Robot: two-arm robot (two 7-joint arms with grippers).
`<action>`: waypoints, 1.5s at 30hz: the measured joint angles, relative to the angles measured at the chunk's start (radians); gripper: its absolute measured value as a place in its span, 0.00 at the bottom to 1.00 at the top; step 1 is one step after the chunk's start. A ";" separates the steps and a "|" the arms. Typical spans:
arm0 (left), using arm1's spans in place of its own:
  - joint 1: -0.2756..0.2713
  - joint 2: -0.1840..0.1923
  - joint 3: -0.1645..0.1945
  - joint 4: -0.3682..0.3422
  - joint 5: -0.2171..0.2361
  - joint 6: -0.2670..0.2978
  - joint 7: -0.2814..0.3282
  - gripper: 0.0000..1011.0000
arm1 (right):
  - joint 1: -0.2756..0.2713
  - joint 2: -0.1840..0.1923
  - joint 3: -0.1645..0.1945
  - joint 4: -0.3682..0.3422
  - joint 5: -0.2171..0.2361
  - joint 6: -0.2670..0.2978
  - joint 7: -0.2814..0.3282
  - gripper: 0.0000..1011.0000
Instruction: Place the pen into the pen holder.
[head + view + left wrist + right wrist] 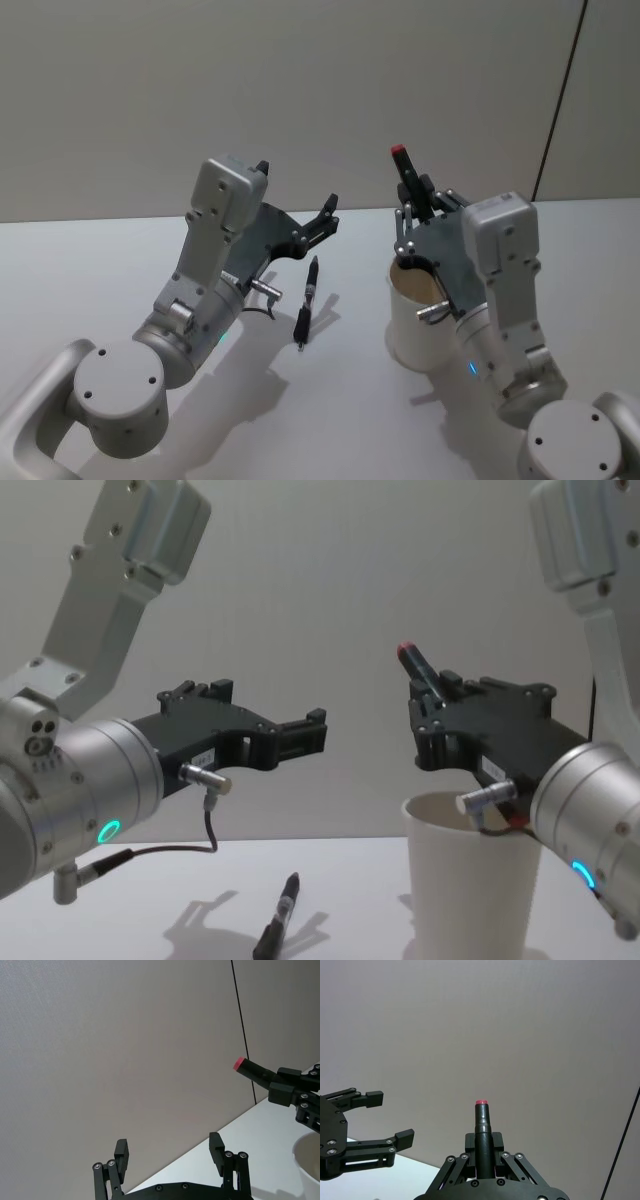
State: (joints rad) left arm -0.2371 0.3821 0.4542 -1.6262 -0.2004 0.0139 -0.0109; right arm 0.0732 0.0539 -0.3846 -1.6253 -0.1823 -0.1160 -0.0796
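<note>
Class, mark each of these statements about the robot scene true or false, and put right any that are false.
1. The right gripper is shut on a red-tipped pen. True.
2. The left gripper holds a pen. False: it is open and empty, raised above the table.
3. A black pen lies on the table between the two arms. True.
4. The white cup lies on its side. False: it stands upright, below the right gripper.

We show silver-grey arms [205, 265] with round joints, cyan ring lights [107, 831] and thin dark cables [170, 848]; left gripper [169, 1145] and right gripper [483, 1141] black, screw-studded.
</note>
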 joint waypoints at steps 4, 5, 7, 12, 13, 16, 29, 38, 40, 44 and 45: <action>0.000 0.000 0.000 0.000 0.000 0.000 0.000 0.99 | 0.002 -0.004 0.001 0.008 0.005 -0.001 -0.002 0.19; 0.000 0.000 0.000 0.000 0.000 0.000 0.000 0.99 | 0.002 -0.005 0.001 0.009 0.006 -0.001 -0.002 0.19; 0.000 0.000 0.000 0.000 0.000 0.000 0.000 0.99 | 0.003 -0.006 0.001 0.011 0.008 -0.001 -0.003 0.19; 0.000 0.000 0.000 0.000 0.000 0.000 0.000 0.99 | 0.004 -0.009 0.001 0.015 0.011 -0.002 -0.004 0.19; 0.000 0.000 0.000 0.000 0.000 0.000 0.000 0.99 | 0.004 -0.009 0.001 0.016 0.011 -0.002 -0.005 0.19; 0.000 0.000 0.000 0.000 0.000 0.000 0.000 0.99 | 0.005 -0.010 0.001 0.018 0.013 -0.002 -0.005 0.19; 0.000 0.000 0.000 0.000 0.000 0.000 0.000 0.99 | 0.006 -0.013 0.001 0.022 0.016 -0.003 -0.006 0.19; 0.000 0.000 0.000 0.000 0.000 0.000 0.000 0.99 | 0.006 -0.012 0.000 0.030 -0.012 -0.026 -0.011 0.19; 0.000 0.000 0.000 0.000 0.000 0.000 0.000 0.99 | 0.007 -0.011 -0.001 0.036 -0.032 -0.044 -0.017 0.19; 0.000 0.000 0.000 0.000 0.000 0.000 0.000 0.99 | 0.007 -0.010 -0.003 0.050 -0.070 -0.079 -0.029 0.19; 0.000 0.000 0.000 0.000 0.000 0.000 0.000 0.99 | 0.007 -0.009 -0.004 0.055 -0.088 -0.095 -0.035 0.19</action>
State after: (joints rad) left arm -0.2372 0.3821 0.4542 -1.6262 -0.2004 0.0139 -0.0109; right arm 0.0804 0.0449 -0.3885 -1.5700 -0.2699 -0.2108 -0.1146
